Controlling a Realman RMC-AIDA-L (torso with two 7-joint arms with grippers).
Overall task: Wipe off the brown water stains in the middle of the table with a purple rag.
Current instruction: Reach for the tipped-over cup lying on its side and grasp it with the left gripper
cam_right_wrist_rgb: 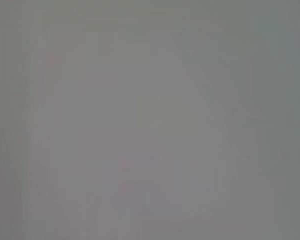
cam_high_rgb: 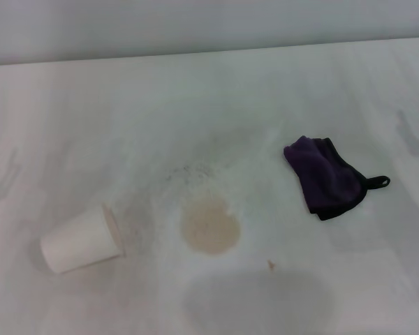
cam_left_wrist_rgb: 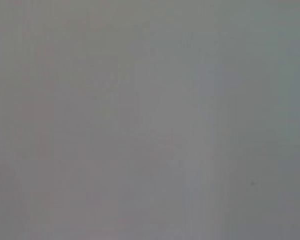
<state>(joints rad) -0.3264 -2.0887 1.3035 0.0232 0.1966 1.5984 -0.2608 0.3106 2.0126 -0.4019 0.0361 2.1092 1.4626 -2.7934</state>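
Fingers unseen; roundish tan stains [cam_high_rgb: 209, 225]

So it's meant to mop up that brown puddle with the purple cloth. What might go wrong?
1. The paper cup lies tipped over close beside the stain; a wide wipe might knock it rolling.
2. The rag sits bunched up, so a claw may catch only a fold or the loop.
3. A bunched rag could smear the puddle across the table.
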